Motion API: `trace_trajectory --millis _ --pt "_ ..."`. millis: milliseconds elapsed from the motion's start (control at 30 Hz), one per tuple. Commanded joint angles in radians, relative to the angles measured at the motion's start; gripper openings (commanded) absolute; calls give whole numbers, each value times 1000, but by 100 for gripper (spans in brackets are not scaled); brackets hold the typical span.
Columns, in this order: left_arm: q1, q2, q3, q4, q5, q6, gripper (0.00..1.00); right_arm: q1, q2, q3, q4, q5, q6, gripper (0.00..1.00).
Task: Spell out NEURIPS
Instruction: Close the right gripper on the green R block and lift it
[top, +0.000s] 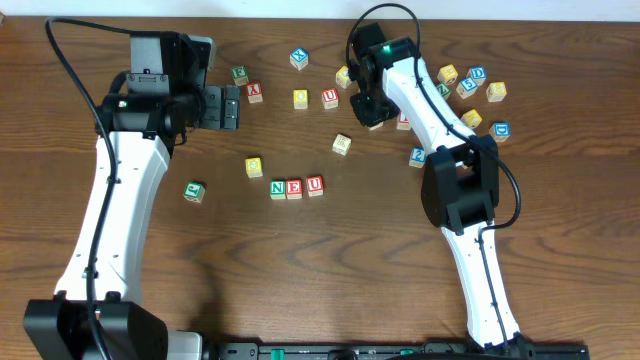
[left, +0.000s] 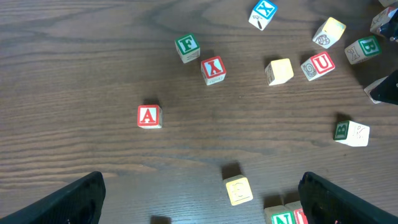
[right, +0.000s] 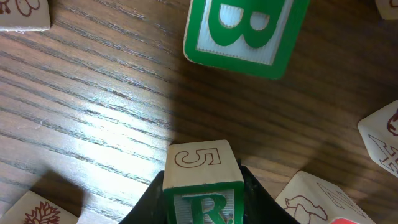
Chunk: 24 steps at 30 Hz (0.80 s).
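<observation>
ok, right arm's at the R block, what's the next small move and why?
Probably lift straight up. The right gripper looks snug on both sides of the R cube, the green B cube lies close, so sliding risks a bump, and the N-E-U row needs R next.

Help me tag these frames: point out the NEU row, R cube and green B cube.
NEU row (top: 294, 187): overhead view, its middle cube.
R cube (right: 199, 163): right wrist view, top face marked 5.
green B cube (right: 245, 31): right wrist view, letter face.
</observation>
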Motion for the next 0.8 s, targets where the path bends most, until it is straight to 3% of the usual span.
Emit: trace_trajectory --millis 0,767 --pt "3 -4 26 0 6 11 98 8 0 -5 0 8 -5 20" --pt "3 -4 26 0 6 11 98 8 -7 5 -13 -19 -4 12"
